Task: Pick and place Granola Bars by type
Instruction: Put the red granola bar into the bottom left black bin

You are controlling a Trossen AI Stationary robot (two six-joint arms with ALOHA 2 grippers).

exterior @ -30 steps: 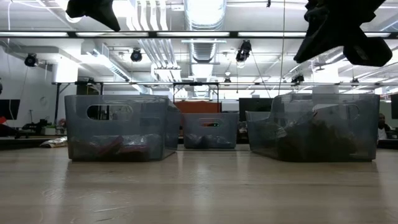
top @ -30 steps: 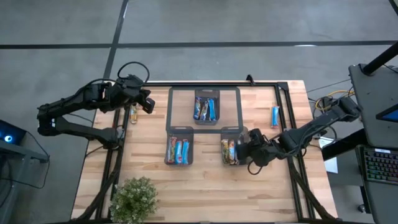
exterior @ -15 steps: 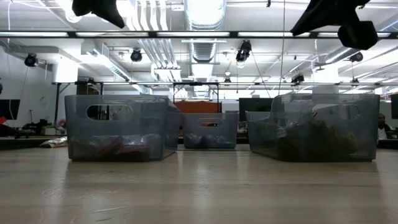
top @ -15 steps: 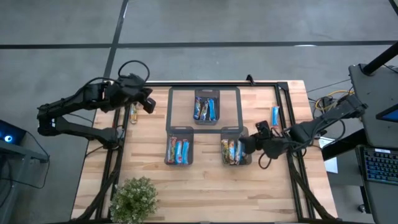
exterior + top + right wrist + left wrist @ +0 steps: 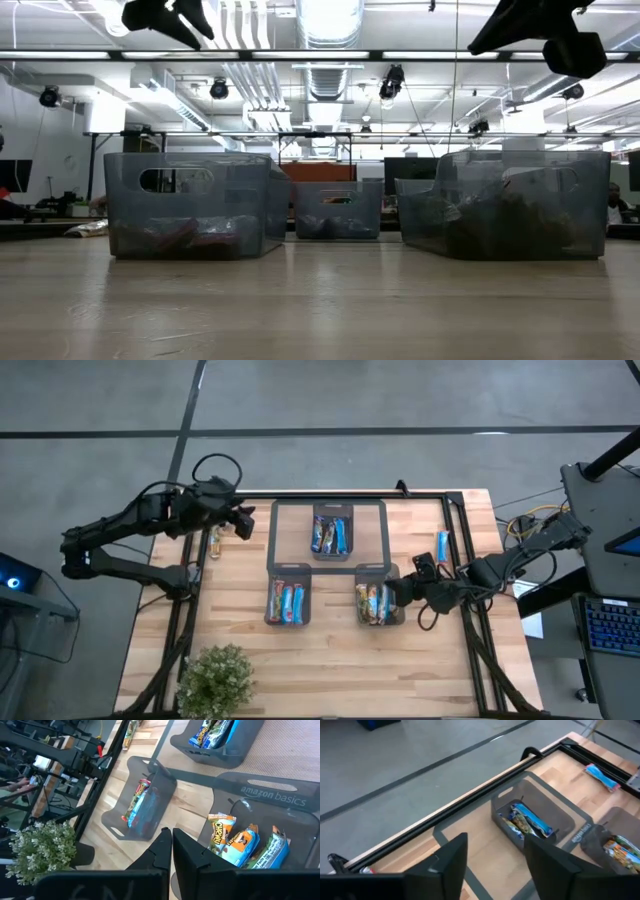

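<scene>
Granola bars lie in three dark bins: a far one [image 5: 332,532], a near left one [image 5: 288,600] and a near right one [image 5: 378,600]. One blue bar [image 5: 442,545] lies loose on the table at the right. A brownish bar [image 5: 214,543] lies loose at the table's left edge. My left gripper [image 5: 243,525] hangs high over the far left of the table, right of the brownish bar. It is open [image 5: 497,865] with nothing between its fingers. My right gripper [image 5: 398,596] hovers over the right end of the near right bin, shut [image 5: 171,840] and empty.
A potted plant [image 5: 214,678] stands at the near left corner. A dark frame [image 5: 330,505] runs around the far bin, and black rails [image 5: 462,560] edge the table. Bare wood lies between the bins and along the near edge.
My left gripper has opened in place, high over the far left of the table. My right gripper has risen and drawn back a little toward the table's right edge, staying shut. The bars and bins have not moved.
</scene>
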